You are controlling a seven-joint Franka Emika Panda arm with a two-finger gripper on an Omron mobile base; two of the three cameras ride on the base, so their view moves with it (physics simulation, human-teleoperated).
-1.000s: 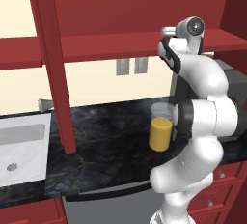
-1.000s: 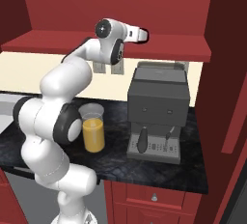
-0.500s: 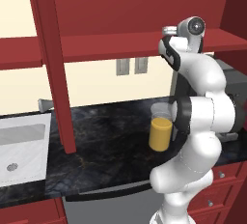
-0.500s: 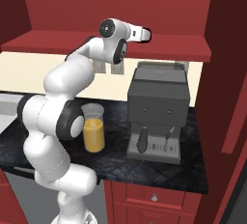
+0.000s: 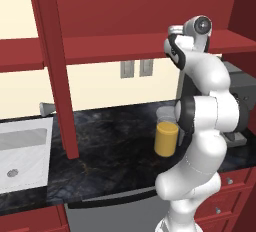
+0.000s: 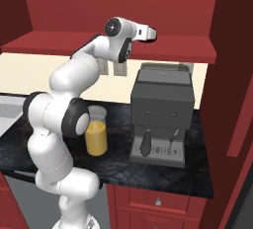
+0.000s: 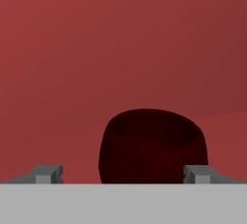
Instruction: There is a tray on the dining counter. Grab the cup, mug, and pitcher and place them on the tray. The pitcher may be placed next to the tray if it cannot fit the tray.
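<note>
A dark red mug (image 7: 152, 146) sits close ahead on a red shelf surface in the hand view, between my two fingertips and nearer the right one (image 7: 198, 172). My gripper (image 7: 123, 174) is open around it with no contact visible. From the right base view my gripper (image 6: 153, 34) is raised to the red upper shelf (image 6: 188, 50). The pitcher (image 5: 166, 137), clear with orange liquid, stands on the black countertop beside my arm, and also shows as the pitcher (image 6: 96, 136). The tray, the cup and the dining counter are out of view.
A grey coffee machine (image 6: 160, 114) stands on the counter right of the pitcher. A red post (image 5: 57, 76) rises from the counter, with a white sink (image 5: 22, 151) at the left. Red cabinets hang above the shelf.
My hand has edged slightly further along the upper shelf. The pitcher has not moved.
</note>
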